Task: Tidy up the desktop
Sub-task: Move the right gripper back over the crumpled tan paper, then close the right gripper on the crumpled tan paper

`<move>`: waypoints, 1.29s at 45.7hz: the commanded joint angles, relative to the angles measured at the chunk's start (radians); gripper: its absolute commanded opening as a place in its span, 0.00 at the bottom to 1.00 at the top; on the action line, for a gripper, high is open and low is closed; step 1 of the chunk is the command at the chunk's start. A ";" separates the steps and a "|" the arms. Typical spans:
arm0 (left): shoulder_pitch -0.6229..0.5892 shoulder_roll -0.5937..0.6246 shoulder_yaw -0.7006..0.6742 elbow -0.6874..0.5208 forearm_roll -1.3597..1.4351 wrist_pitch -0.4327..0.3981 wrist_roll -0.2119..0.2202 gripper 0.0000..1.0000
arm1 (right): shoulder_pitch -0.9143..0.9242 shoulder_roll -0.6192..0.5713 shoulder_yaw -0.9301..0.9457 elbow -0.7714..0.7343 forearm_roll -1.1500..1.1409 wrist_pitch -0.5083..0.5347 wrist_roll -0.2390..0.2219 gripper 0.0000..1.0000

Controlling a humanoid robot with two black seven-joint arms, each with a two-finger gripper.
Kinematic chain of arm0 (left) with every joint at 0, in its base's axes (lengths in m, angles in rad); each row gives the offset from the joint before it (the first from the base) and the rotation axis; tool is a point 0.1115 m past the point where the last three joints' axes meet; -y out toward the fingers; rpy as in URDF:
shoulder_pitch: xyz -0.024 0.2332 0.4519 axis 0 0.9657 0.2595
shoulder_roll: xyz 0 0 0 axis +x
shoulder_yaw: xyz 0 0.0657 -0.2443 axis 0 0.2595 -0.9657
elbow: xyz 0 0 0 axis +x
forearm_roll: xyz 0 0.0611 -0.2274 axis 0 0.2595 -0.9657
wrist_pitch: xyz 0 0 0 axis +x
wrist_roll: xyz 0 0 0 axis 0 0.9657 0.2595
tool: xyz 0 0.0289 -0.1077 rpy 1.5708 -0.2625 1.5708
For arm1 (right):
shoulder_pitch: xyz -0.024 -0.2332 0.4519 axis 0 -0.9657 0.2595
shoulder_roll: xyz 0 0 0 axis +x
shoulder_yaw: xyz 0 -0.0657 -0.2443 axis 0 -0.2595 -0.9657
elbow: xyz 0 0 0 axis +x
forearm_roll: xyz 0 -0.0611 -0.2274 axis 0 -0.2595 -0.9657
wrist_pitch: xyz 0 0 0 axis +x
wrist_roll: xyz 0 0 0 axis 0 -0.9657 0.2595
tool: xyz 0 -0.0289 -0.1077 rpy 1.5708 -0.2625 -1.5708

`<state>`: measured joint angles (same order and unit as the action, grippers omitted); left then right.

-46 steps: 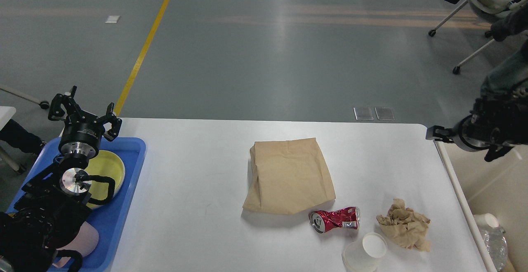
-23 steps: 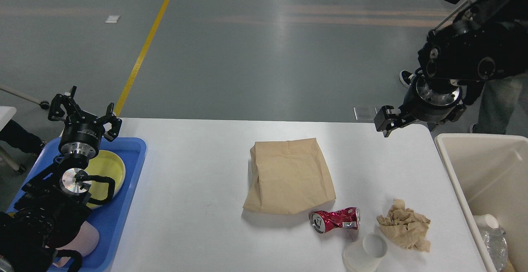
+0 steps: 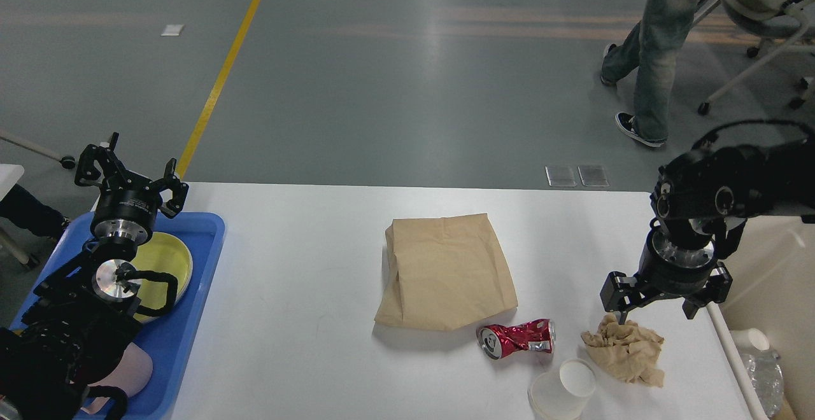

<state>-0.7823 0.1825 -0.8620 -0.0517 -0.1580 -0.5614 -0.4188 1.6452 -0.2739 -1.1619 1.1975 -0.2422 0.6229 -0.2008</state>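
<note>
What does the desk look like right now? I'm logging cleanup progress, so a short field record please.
surface: white desktop
left side: blue tray holding a yellow plate
centre: flat brown paper bag
front right: crushed red can, white paper cup upside down, crumpled brown paper
off right edge: cream bin with a plastic bottle inside
left pincer: open, above the tray
right pincer: open, just above the crumpled paper
</note>
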 commanded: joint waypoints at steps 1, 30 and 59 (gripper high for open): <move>0.000 0.000 0.000 0.000 0.000 0.000 0.000 0.96 | -0.097 0.001 0.004 -0.036 0.001 -0.083 0.000 1.00; 0.000 0.000 0.000 0.000 0.000 0.000 0.000 0.96 | -0.354 0.002 0.087 -0.207 0.014 -0.201 -0.002 0.95; 0.000 0.000 0.000 0.000 0.000 0.000 0.000 0.96 | -0.200 -0.105 0.149 -0.096 0.018 -0.287 -0.006 0.00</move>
<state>-0.7823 0.1825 -0.8621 -0.0517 -0.1580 -0.5614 -0.4188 1.3617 -0.3247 -1.0282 1.0578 -0.2242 0.3332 -0.2071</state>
